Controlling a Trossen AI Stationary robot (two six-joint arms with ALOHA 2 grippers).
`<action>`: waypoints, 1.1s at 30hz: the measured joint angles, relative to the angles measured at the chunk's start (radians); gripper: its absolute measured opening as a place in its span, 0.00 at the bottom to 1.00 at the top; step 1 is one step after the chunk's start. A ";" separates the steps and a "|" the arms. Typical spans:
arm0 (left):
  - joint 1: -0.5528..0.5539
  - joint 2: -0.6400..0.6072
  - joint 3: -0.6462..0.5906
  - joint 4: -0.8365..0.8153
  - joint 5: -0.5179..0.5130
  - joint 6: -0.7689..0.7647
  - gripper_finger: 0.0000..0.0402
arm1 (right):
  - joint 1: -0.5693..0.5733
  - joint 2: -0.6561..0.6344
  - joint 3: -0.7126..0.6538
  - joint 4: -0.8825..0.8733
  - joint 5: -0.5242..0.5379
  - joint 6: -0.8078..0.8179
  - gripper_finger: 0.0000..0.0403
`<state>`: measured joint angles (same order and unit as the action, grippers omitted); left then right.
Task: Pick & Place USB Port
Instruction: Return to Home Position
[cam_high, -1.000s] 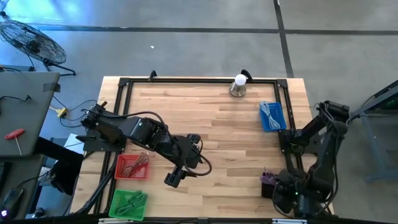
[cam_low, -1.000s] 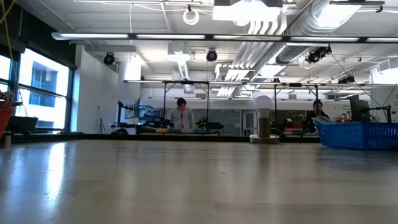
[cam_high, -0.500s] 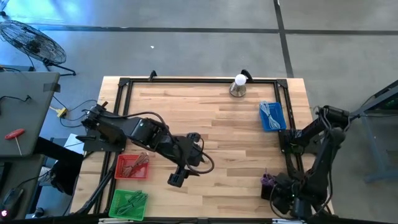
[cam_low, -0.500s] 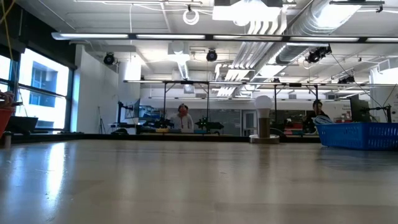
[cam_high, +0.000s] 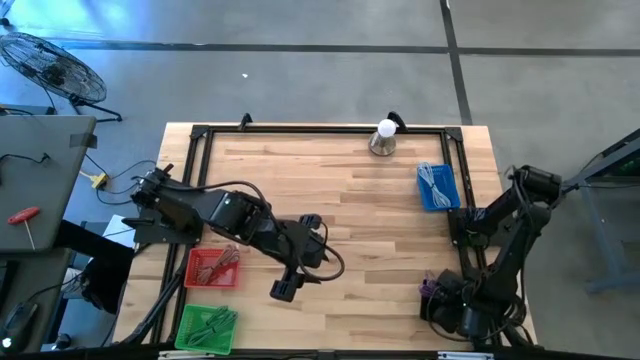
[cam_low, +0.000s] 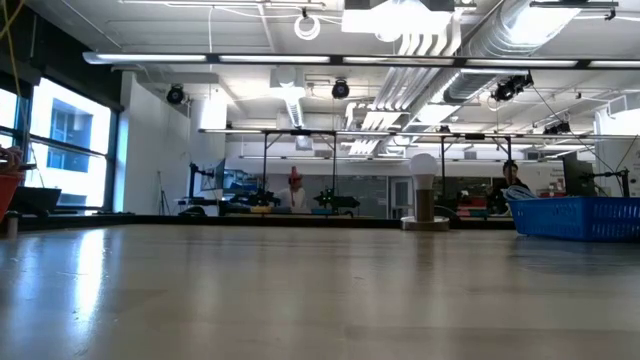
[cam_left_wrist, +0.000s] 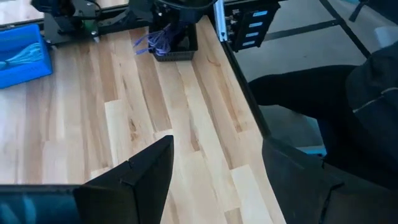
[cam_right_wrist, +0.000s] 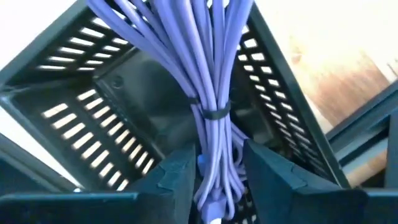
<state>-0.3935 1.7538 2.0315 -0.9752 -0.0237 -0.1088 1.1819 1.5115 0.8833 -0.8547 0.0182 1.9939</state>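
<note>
A bundle of purple USB cables (cam_right_wrist: 214, 74), bound by a black tie (cam_right_wrist: 213, 113), stands in a dark slotted basket (cam_right_wrist: 93, 106) at the table's near right corner (cam_high: 432, 288). My right gripper (cam_right_wrist: 217, 171) is open above the basket, one finger on either side of the bundle below the tie. My left gripper (cam_high: 283, 290) hovers open over bare wood near the table's near middle, with nothing between its fingers (cam_left_wrist: 217, 149). The left wrist view shows the basket and purple cables (cam_left_wrist: 154, 41) farther off. My right gripper is letting go of the purple bundle from above, with a finger (cam_right_wrist: 171, 177) close on each side of the strands just below the tie (cam_right_wrist: 217, 146). I cannot tell whether the fingers touch the cables. The bundle's lower end is in the basket.
A blue basket of cables (cam_high: 437, 187) stands at the right edge. A red basket (cam_high: 212, 267) and a green basket (cam_high: 207, 327) stand at the near left. A bulb lamp (cam_high: 383, 137) stands at the far edge. A black frame (cam_high: 300, 130) borders the table.
My right arm's gripper end has moved lower, over the dark basket. My left gripper has barely moved.
</note>
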 joint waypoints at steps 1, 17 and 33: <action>0.000 0.000 0.000 0.000 -0.008 0.002 0.59 | -0.005 -0.009 0.000 0.000 -0.008 0.005 0.32; -0.019 -0.101 0.000 -0.096 -0.203 0.026 0.59 | -0.024 -0.282 0.000 -0.039 0.285 -0.104 0.33; -0.053 -0.260 0.000 -0.364 -0.466 -0.060 0.59 | -0.173 -0.448 0.000 0.822 0.824 -1.931 0.33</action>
<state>-0.4461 1.4941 2.0315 -1.3395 -0.4894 -0.1689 1.0088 1.0634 0.8833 -0.0323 0.8424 0.0627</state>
